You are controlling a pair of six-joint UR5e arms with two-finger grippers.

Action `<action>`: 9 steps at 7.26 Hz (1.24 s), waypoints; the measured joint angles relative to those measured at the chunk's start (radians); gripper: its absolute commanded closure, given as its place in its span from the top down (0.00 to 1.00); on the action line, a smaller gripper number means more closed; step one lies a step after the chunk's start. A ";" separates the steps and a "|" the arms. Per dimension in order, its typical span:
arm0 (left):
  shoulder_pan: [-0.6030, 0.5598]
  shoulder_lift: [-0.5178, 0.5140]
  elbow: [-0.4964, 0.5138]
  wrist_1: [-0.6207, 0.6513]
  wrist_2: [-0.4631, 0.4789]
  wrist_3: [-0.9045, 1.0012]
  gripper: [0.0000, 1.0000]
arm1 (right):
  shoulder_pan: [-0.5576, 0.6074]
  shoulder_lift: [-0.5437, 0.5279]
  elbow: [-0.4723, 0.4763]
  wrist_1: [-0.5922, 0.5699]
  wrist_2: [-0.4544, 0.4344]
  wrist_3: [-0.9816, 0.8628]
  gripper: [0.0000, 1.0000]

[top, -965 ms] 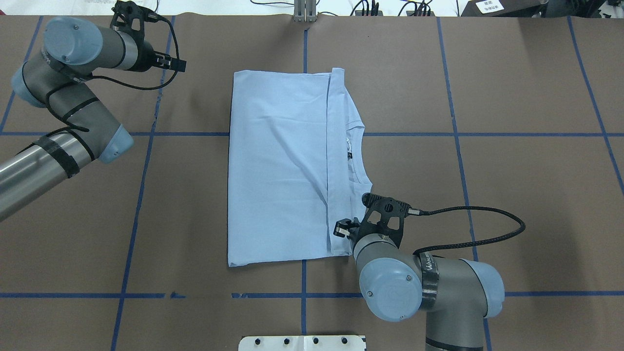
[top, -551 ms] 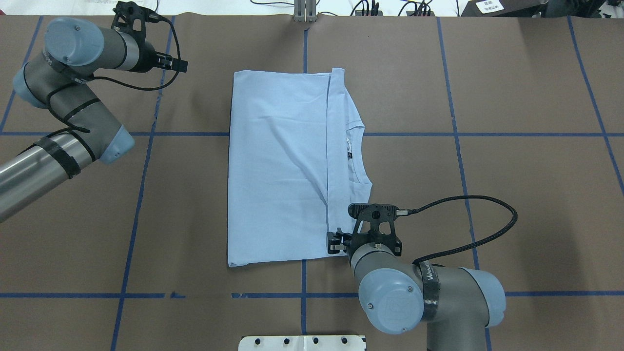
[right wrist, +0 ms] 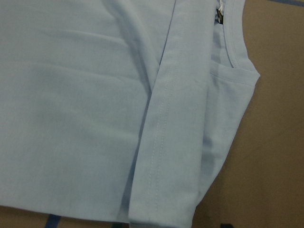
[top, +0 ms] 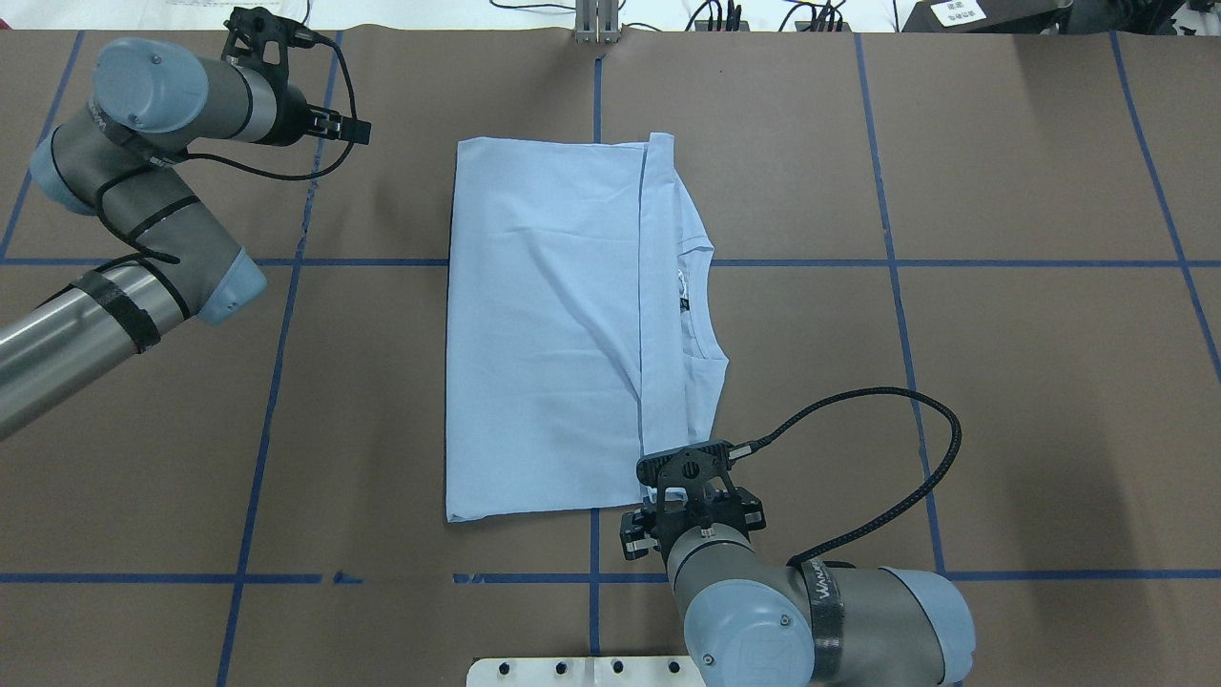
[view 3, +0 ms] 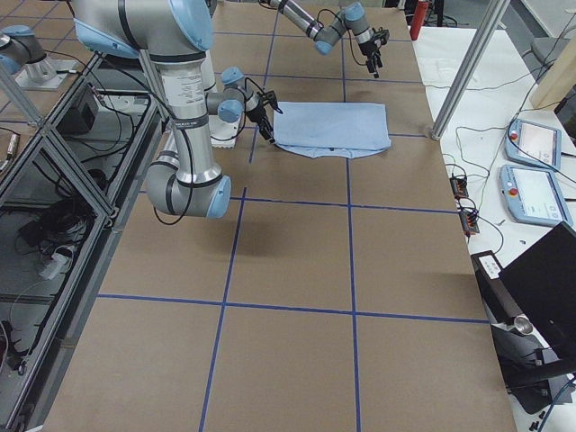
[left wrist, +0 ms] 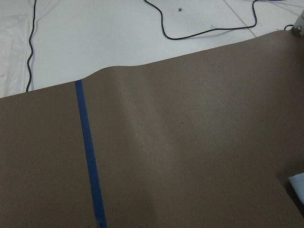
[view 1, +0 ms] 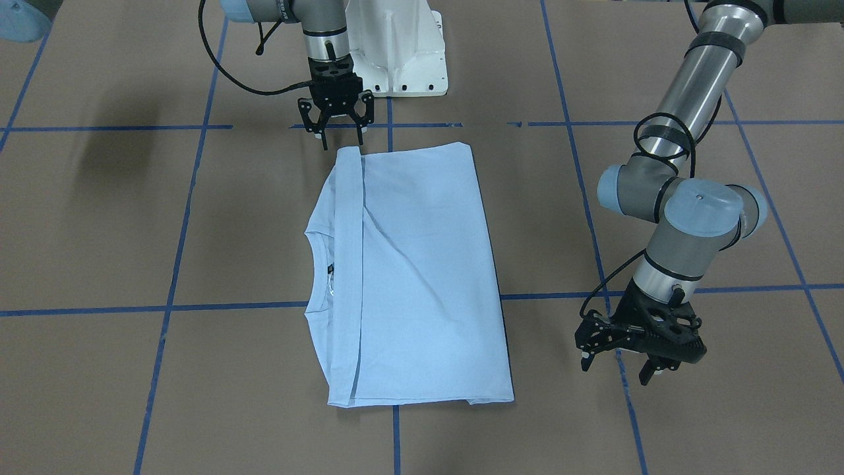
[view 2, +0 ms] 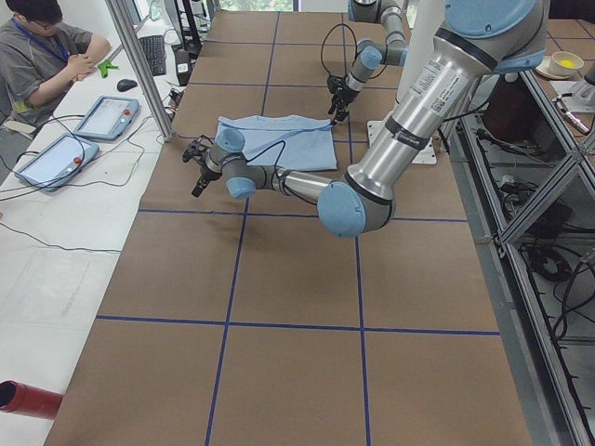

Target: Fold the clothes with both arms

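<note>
At the bottom edge of the overhead view the right arm (top: pixel 763 625), a silver-grey tube with smooth light blue caps, is cut off by the frame. Its wrist and black bracket (top: pixel 687 468) hide most of its pincer there. The front-facing view shows the right pincer (view 1: pixel 342 140) spread wide and empty, just beside the upper left corner of the T-shirt (view 1: pixel 422 277). A second ago it hung over that corner, higher in the overhead frame. The shirt lies unmoved at table centre, soft light blue knit folded into a tall rectangle. A stitched hem band (top: pixel 658 315) runs down its right part, and the ribbed collar (right wrist: pixel 236 50) shows a dark label (right wrist: pixel 220 18) too small to read. The table (top: pixel 1002 382) is matte brown paper gridded with blue tape (top: pixel 954 262). In the upper left the left arm (top: pixel 143 105) has barely shifted. The left pincer (view 1: pixel 614 371) hangs wide apart, empty, well clear of the cloth.
</note>
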 measured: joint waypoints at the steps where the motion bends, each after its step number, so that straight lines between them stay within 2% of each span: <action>1: 0.001 0.000 0.000 0.000 0.000 -0.001 1.00 | 0.008 0.004 -0.001 0.002 -0.012 -0.049 0.66; 5: 0.003 0.000 0.000 -0.001 0.000 -0.002 1.00 | 0.024 0.016 -0.008 0.009 -0.034 -0.205 0.66; 7: 0.004 0.006 -0.001 -0.001 0.000 -0.002 1.00 | 0.013 0.024 -0.014 0.010 -0.031 -0.256 0.61; 8: 0.004 0.009 -0.001 -0.002 0.000 -0.002 1.00 | 0.011 0.025 -0.019 0.011 -0.031 -0.270 0.51; 9: 0.004 0.010 -0.001 -0.004 0.000 -0.002 1.00 | 0.010 0.028 -0.024 0.011 -0.031 -0.275 0.35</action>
